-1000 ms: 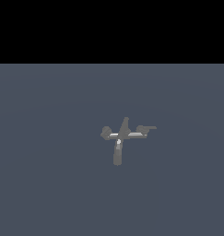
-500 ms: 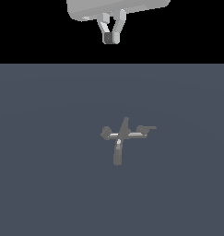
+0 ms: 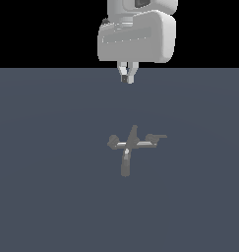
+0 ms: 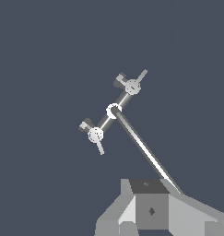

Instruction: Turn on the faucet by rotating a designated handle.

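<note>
Claw (image 3: pixel 127 78) held high with fingers close together, nothing between them. Faucet (image 3: pixel 132 144) well below the claw on grey floor (image 3: pixel 47 187), lever handle (image 3: pixel 154 138) at one crossbar end. No readable markings.

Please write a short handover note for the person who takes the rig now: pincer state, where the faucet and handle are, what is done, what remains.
Pincer: holds nothing, high over the floor, well apart from the faucet; fingers close together, open or shut unclear.
Faucet: on the grey floor, untouched.
Handle with the lever bar: at the crossbar's end on the exterior view's right.
Done: no contact so far.
Left: descend, reach the lever, rotate it.
</note>
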{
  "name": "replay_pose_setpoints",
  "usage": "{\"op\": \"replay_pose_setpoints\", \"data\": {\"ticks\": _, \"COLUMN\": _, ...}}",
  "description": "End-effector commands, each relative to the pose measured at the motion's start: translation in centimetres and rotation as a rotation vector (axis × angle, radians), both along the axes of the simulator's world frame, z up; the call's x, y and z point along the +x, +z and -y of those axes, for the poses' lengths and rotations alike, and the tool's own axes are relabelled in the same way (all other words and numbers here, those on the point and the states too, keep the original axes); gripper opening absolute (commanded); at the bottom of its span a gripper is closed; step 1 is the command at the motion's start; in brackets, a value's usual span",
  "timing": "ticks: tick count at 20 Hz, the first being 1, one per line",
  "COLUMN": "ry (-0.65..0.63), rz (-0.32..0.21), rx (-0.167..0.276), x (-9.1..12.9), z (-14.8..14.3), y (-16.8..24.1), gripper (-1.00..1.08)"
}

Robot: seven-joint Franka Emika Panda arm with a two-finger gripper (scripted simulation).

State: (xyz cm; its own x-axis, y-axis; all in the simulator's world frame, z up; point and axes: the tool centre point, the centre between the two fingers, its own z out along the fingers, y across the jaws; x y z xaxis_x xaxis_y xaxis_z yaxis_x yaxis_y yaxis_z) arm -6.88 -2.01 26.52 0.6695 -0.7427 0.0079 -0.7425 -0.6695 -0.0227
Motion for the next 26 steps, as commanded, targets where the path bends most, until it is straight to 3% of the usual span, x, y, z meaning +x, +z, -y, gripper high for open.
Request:
{"op": "replay_pose_setpoints", "data": {"ticks": 1, "ry": -0.061, "rz": -0.001, "rx": 0.0, "x": 1.2, "z": 0.7, "y": -1.8, "gripper": -1.0}}
{"op": "replay_pose_setpoints", "data": {"ticks": 16, "ry": -0.433, "rz": -0.015, "rx": -0.004, "x": 7.4, "z": 6.9, "y": -12.7, "gripper": -1.0}}
{"op": "replay_pose_setpoints", "data": {"ticks": 26, "ry": -0.636, "rz": -0.022, "rx": -0.004, "x": 9.7, "z": 11.2, "y": -18.4, "gripper": -1.0}}
